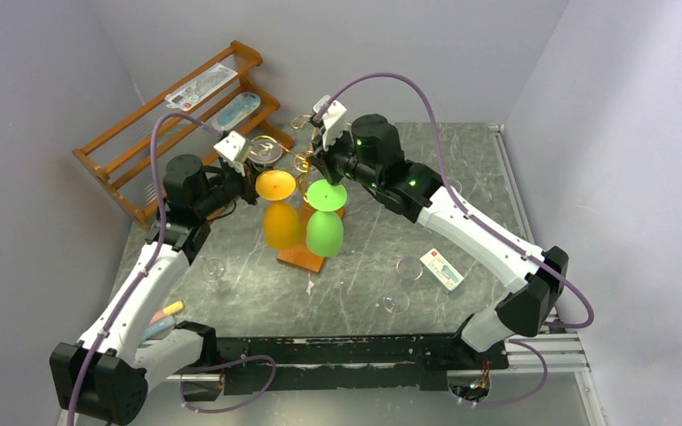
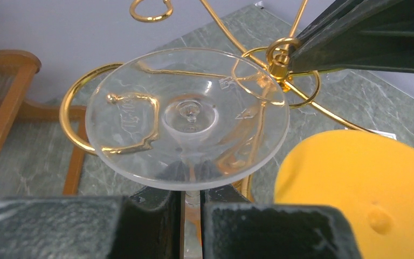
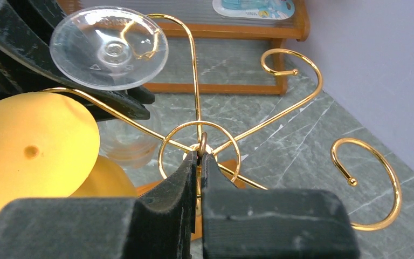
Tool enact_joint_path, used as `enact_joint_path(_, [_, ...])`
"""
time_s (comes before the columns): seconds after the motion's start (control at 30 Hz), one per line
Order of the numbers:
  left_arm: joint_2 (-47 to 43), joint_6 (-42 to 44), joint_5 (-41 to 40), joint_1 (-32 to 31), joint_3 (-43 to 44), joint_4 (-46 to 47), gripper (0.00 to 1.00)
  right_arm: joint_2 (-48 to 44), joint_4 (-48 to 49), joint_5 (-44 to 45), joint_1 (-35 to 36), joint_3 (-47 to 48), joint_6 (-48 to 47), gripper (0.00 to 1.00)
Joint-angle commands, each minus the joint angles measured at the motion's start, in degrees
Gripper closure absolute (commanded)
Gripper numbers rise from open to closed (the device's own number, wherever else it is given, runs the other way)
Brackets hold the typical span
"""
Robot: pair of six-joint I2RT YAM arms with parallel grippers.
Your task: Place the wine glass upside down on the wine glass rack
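The clear wine glass (image 2: 187, 127) is upside down, foot disc up, and my left gripper (image 2: 193, 202) is shut on its stem. It hangs at one curled arm of the gold wine glass rack (image 2: 278, 63); gold wire shows through the disc, and I cannot tell whether the foot rests on it. My right gripper (image 3: 200, 157) is shut on the top of the rack's central post (image 3: 202, 141). From above, the left gripper (image 1: 241, 161) and right gripper (image 1: 320, 153) flank the rack (image 1: 302, 161), with the glass (image 1: 267, 153) between them.
An orange glass (image 1: 277, 209) and a green glass (image 1: 324, 222) hang upside down on the rack over its wooden base (image 1: 306, 255). A slatted wooden shelf (image 1: 178, 115) stands at back left. Clear glasses (image 1: 215, 269) (image 1: 408, 268) (image 1: 396, 302) and a small card (image 1: 441, 269) lie on the table.
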Motion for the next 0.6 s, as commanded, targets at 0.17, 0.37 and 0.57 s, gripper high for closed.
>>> enact_joint_path(0.17, [3.1,7.1,4.1,1.4,4.4,-1.2,0.95,-2.1,5.3,-1.5,-0.5,-0.5,-0.6,1.00])
enact_joint_path(0.37, [5.9,7.8,13.5,3.0,6.1,-0.5,0.95,-2.5,5.7,-2.4,-0.7,-1.2,-0.5,1.00])
enact_joint_path(0.57, [8.2,8.6,14.7,4.1,8.3,-1.7,0.95,-2.9,6.0,-3.1,-0.9,-1.8,-0.6,1.00])
